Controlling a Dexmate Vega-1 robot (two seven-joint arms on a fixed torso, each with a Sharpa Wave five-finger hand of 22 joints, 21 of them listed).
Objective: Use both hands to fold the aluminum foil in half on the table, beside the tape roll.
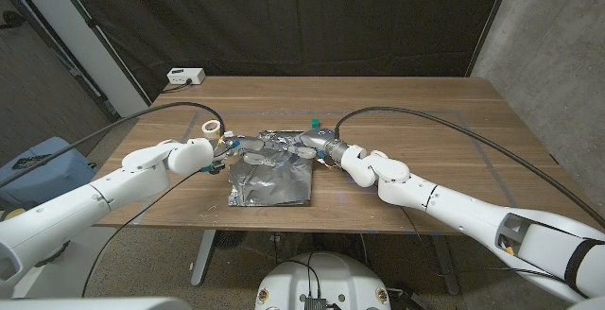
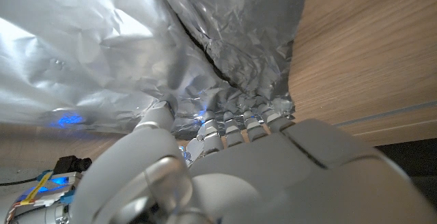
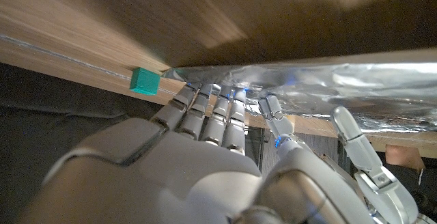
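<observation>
Two white robot hands are meeting over one crinkled silver sheet of aluminum foil (image 1: 269, 173), which is lying near the middle of the brown wooden table (image 1: 425, 121), its far part bunched up and lifted between them. The left hand (image 1: 210, 155) is working at the foil's far left corner, and the left wrist view is showing its fingers (image 2: 235, 125) tucked against a raised fold of foil (image 2: 232, 53), not pinching it. The right hand (image 1: 326, 146) is reaching in at the far right corner; from its wrist camera the fingers (image 3: 212, 111) are lying along the foil's edge (image 3: 307, 80), thumb apart, so a firm grasp cannot be told. Crowding the left hand, a small cream-coloured roll of tape (image 1: 213, 128) is sitting just beside it on the far side. A little teal cube (image 1: 314, 121) is resting just beyond the foil, near the right hand, and it is showing again off the fingertips (image 3: 145, 80). At the far left corner of the table a white box with a cable (image 1: 185, 77) is sitting well apart. A blue bin (image 1: 43, 163) is standing on the floor to the left, its contents impossible to make out.
</observation>
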